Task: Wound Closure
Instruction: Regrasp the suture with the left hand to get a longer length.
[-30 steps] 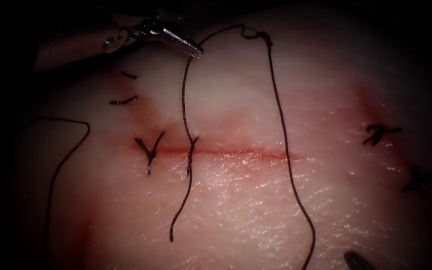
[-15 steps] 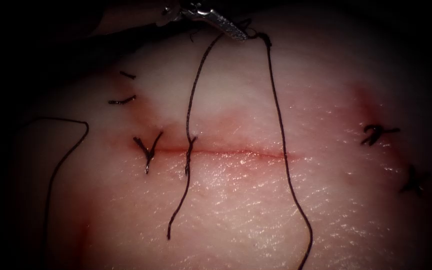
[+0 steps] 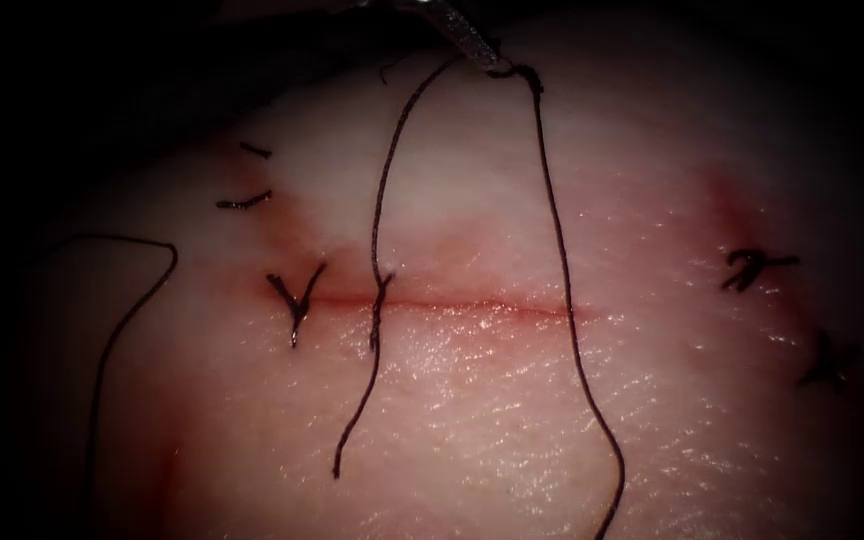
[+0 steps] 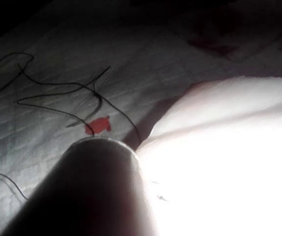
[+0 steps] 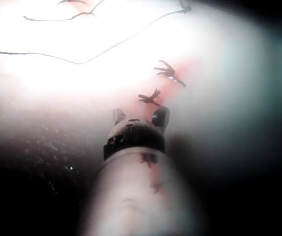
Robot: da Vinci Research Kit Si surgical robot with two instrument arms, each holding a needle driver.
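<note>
Endoscope view: the left end effector (image 3: 474,47), pressed together, pinches the thread (image 3: 380,215) at the tissue's (image 3: 472,420) far edge. Below it, tied stitches (image 3: 297,295) cross the cut (image 3: 452,305); a loose strand runs down on its right.

Right wrist view: the right end effector (image 5: 140,118), spread and holding nothing, is just short of two knots (image 5: 168,72).

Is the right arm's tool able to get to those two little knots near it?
Probably yes. In the right wrist view its open tool sits just short of the nearest knot, holding nothing, with only bare tissue between.
</note>
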